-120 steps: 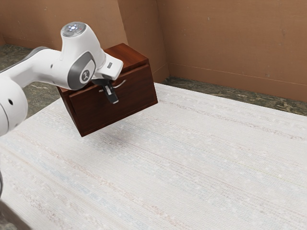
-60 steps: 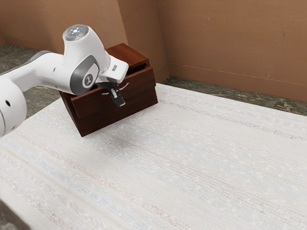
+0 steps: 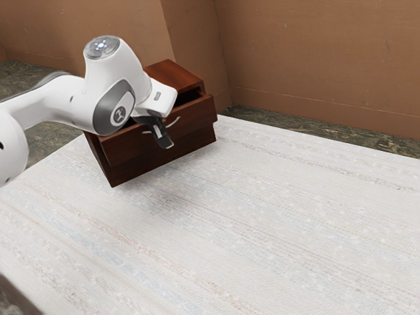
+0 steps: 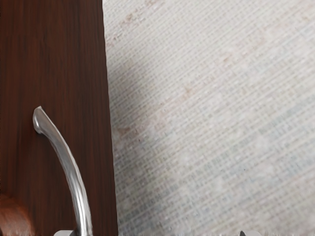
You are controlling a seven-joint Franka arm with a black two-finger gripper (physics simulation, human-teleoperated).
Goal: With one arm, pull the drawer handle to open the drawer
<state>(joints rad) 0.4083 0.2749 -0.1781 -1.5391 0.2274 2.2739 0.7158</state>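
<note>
Pulling step in hand. Black two-finger tool (image 3: pixel 164 138) at the end of the white arm (image 3: pixel 65 105), set right on the curved silver metal handle (image 3: pixel 173 120) of the upper drawer (image 3: pixel 193 117) in the dark red-brown wooden cabinet (image 3: pixel 157 157). Cannot tell from either view whether spread or pinching the handle. Drawer front standing proud of the cabinet body, with a dark gap behind its upper edge: judged partly open, not yet fully out. Cabinet at the far end of the pale woven worktop (image 3: pixel 275 216), toward the exterior view's left.

Next, by judgement: more travel straight out along the drawer's slide, level with the handle, so as not to slip off its curve or drag the whole cabinet across the worktop.

From the exterior view: the arm's pose, the whole cabinet, how far out the drawer stands. From the wrist view: the handle (image 4: pixel 69 167) close up, one end fixed into the wood grain, bowing off the front and running under the hand, with the worktop's weave beside the drawer's edge.
</note>
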